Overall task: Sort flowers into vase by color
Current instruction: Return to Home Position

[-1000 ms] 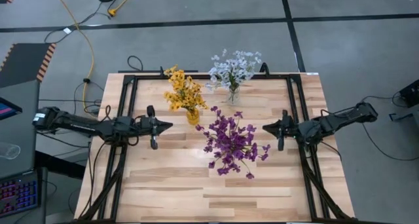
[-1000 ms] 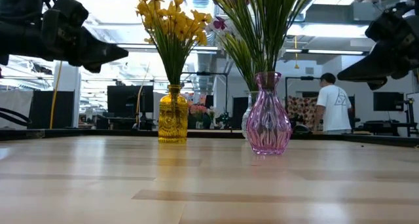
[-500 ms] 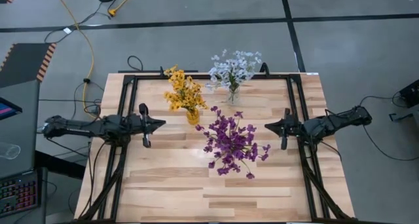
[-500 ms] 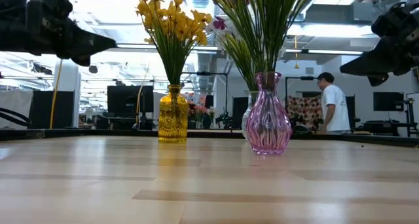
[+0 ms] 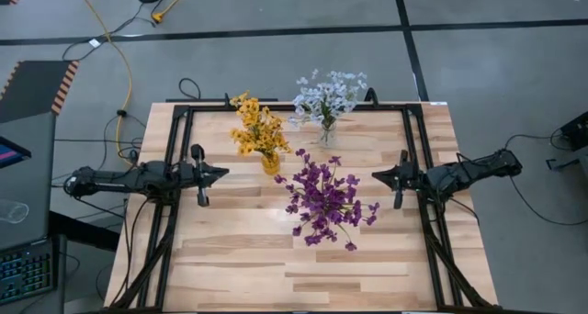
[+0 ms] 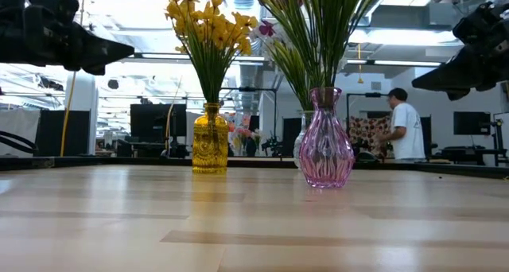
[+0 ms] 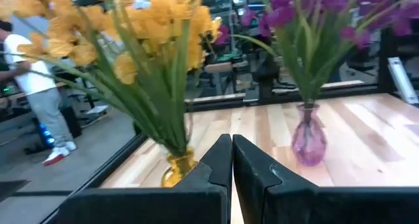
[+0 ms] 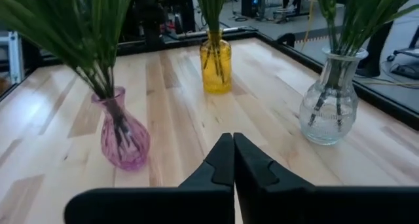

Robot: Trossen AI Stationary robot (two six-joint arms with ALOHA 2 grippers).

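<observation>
Three vases stand upright on the wooden table. Yellow flowers (image 5: 258, 132) fill a yellow vase (image 6: 210, 141). Purple flowers (image 5: 323, 202) fill a pink vase (image 6: 324, 149) nearer the table's middle. White flowers (image 5: 328, 95) fill a clear glass vase (image 8: 329, 106) at the far edge. My left gripper (image 5: 223, 173) hovers shut at the table's left side, pointing level toward the yellow vase (image 7: 177, 166), with nothing between its fingers. My right gripper (image 5: 375, 177) hovers shut at the right side, pointing toward the pink vase (image 8: 123, 139), also holding nothing.
A black metal frame (image 5: 184, 112) runs around the tabletop, and both arms rest over its side rails. Bare wood (image 5: 303, 268) spans the near half of the table. Beyond the far edge a person in a white shirt (image 6: 404, 129) stands in the room.
My left gripper has drawn back toward the table's left edge, away from the yellow vase, staying level and shut. The vases and flowers have not moved.
</observation>
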